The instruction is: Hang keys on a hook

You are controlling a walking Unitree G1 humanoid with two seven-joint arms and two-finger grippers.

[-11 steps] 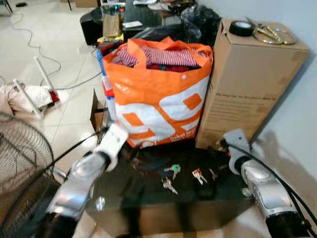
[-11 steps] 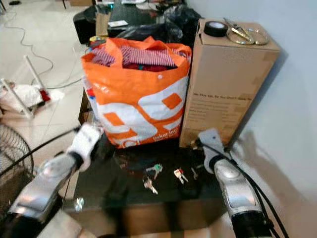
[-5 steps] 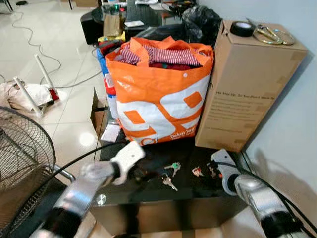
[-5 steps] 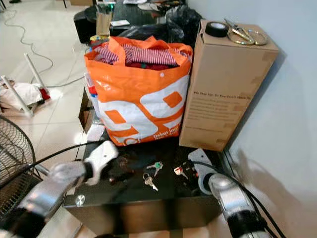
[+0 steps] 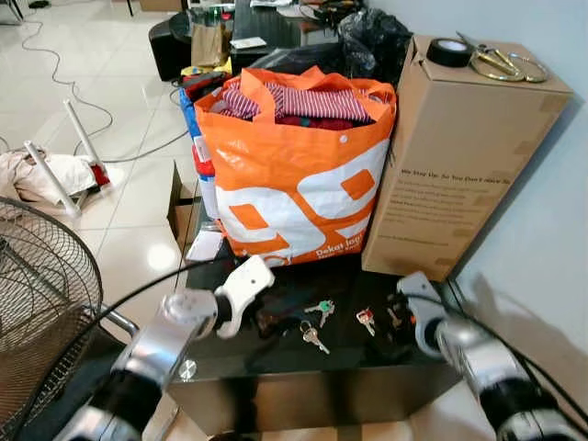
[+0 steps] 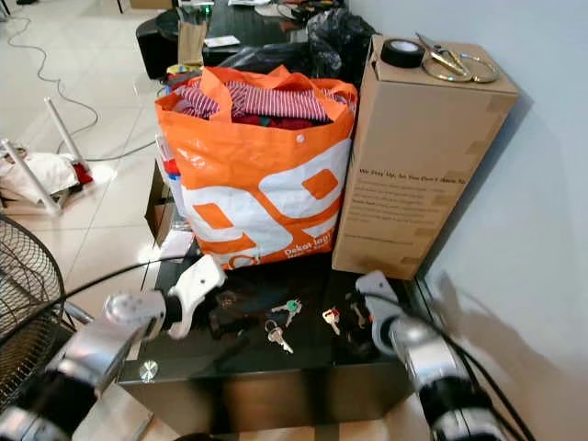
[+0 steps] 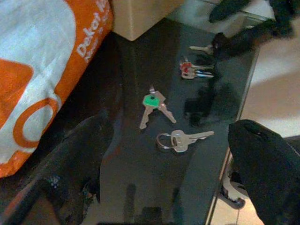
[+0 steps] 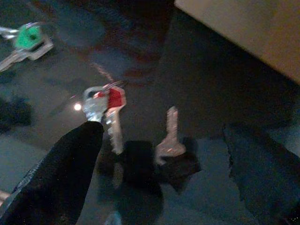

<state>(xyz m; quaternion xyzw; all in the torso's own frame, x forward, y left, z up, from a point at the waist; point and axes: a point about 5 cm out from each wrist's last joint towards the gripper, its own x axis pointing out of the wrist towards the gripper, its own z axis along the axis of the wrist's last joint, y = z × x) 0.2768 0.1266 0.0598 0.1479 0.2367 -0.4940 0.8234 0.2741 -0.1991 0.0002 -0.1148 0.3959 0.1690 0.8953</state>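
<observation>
Keys lie on the black glass table (image 5: 276,363): a green-tagged pair (image 5: 321,309), a plain key on a ring (image 5: 310,338) and a red-tagged pair (image 5: 366,319). A single key with a dark head (image 8: 168,140) lies beside the red-tagged pair (image 8: 108,104). My left gripper (image 7: 171,129) hovers low over the table just left of the green-tagged keys (image 7: 152,104), open. My right gripper (image 8: 161,136) is open at the table's right end, its fingers either side of the single key. Nothing is held.
An orange bag (image 5: 299,175) full of clothes stands at the back of the table, with a tall cardboard box (image 5: 459,156) to its right carrying a tape roll (image 5: 448,52) and scissors. A fan grille (image 5: 37,294) is at my left, a wall at my right. Cables cross the floor.
Both arms have reached in over the table: the left gripper moved right toward the green-tagged keys, the right gripper dropped to the single key. The keys lie as before.
</observation>
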